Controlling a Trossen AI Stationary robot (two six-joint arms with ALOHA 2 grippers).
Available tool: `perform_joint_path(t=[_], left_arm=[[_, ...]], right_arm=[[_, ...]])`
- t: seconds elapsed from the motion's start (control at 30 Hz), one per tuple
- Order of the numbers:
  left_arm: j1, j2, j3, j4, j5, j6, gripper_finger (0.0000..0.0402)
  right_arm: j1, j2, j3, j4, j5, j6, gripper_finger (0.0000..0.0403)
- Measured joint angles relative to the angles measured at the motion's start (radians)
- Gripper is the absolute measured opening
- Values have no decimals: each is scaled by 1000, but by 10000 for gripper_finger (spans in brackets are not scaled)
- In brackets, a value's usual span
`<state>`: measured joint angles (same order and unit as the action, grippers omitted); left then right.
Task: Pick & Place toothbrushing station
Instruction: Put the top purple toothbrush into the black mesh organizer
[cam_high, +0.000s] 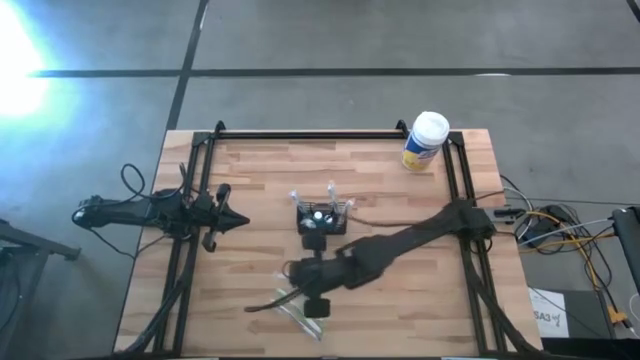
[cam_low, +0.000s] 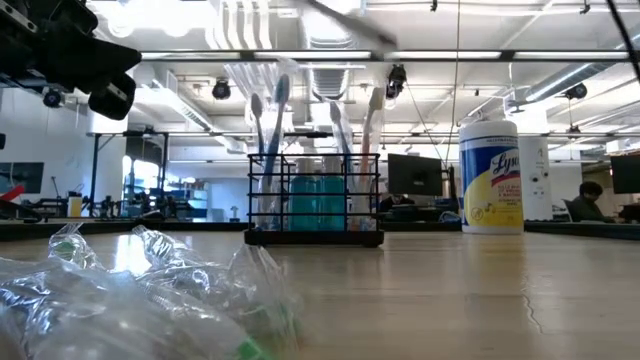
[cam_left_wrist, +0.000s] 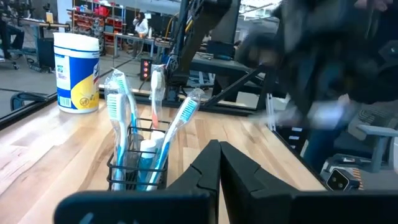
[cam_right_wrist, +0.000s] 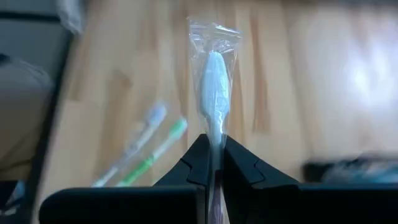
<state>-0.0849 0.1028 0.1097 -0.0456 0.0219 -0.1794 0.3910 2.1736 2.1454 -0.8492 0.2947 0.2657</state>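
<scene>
A wrapped toothbrush (cam_right_wrist: 213, 81) is pinched in the right gripper (cam_right_wrist: 213, 155) just in front of the station (cam_high: 322, 220) at mid-table, while the left gripper (cam_left_wrist: 219, 163), pressed together, is parked at the left edge; slippage inside the slick wrapper could be caused by so narrow a grip.

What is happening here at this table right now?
The right gripper is shut on a wrapped toothbrush, holding it over the front part of the table. More wrapped toothbrushes lie on the wood near it. The black organiser box in the middle already holds several toothbrushes upright. The left gripper is shut and empty, waiting at the left side. A yellow canister stands at the back.
</scene>
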Motion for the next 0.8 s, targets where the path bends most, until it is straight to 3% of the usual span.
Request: perform_joint_path(t=[0.2, 0.37, 0.6, 0.8], left_arm=[[0, 0, 0, 0, 0, 2, 10], [0, 0, 0, 0, 0, 3, 10], [0, 0, 0, -8, 0, 3, 10], [0, 0, 0, -11, 0, 3, 10]], right_arm=[[30, -204, -113, 173, 46, -209, 14], [39, -393, -308, 432, 41, -355, 14], [31, -616, -747, 888, 12, -432, 14], [13, -724, -1133, 1346, 19, -468, 13]])
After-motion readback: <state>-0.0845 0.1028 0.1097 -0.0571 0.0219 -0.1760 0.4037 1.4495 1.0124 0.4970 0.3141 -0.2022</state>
